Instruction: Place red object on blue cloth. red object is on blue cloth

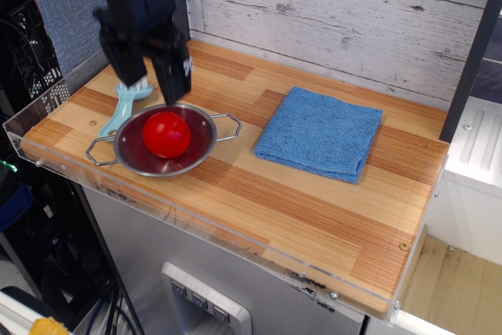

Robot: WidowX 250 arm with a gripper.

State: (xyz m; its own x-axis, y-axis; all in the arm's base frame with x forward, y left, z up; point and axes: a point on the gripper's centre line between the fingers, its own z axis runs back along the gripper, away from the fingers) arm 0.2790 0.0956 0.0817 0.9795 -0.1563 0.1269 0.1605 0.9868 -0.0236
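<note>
The red ball (pixel 165 133) lies inside a steel bowl (pixel 161 140) with two wire handles, at the left of the wooden table. The blue cloth (pixel 320 132) lies flat to the right of the bowl, with nothing on it. My black gripper (pixel 150 82) hangs open just above and behind the bowl, its two fingers spread apart, one over the brush and one over the bowl's far rim. It holds nothing.
A light-blue brush with white bristles (pixel 125 103) lies behind the bowl at the left, partly hidden by my gripper. A clear plastic rim (pixel 196 225) runs along the table's front edge. A grey plank wall (pixel 329 13) backs the table.
</note>
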